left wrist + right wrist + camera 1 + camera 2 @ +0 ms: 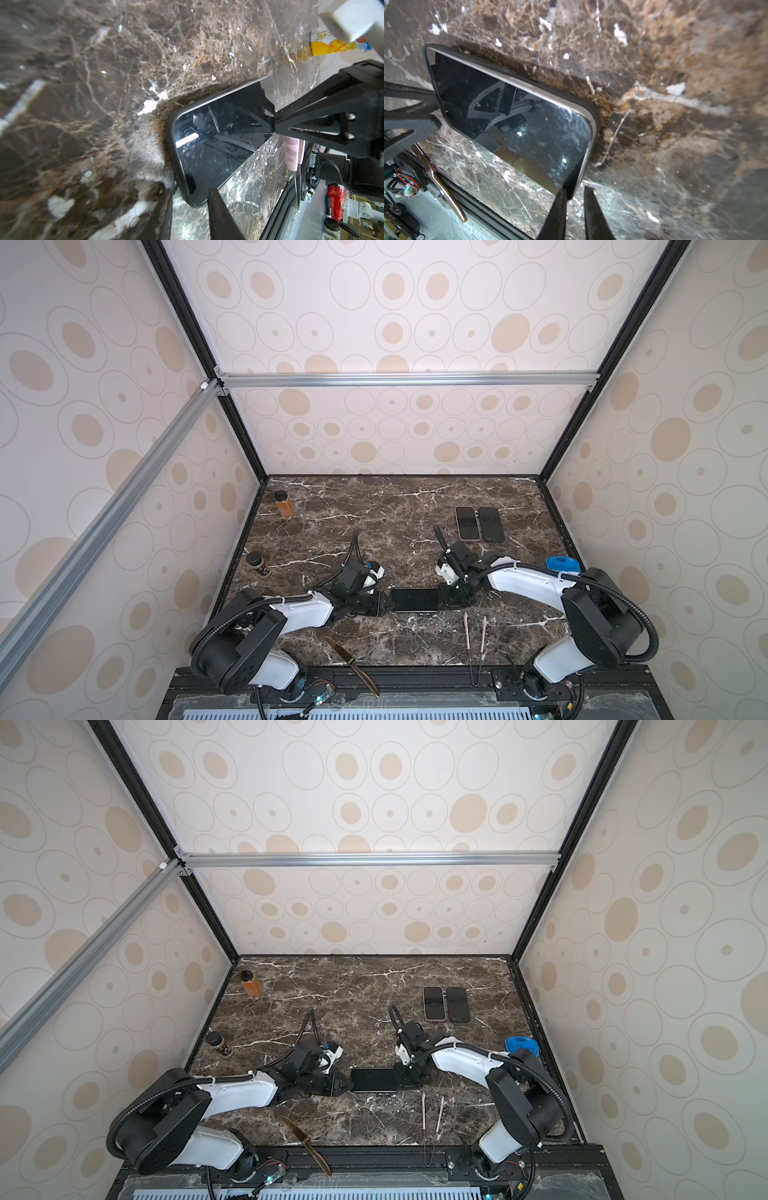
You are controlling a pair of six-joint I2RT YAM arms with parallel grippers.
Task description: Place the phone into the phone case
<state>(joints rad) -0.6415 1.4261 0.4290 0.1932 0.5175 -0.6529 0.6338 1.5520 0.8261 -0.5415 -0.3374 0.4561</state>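
Two spare phones point(467, 523) behind cased phone point(413, 600); tongs point(468, 632), knife point(352, 664) nr front.

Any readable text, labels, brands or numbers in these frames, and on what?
Yellow-and-white packet: printed Chinese characters, one perhaps "块"; the rest is hidden.
Orange bottle label: too small to read.
Dark jar label: too small to read.
Phone and phone case: no markings show, only reflections.
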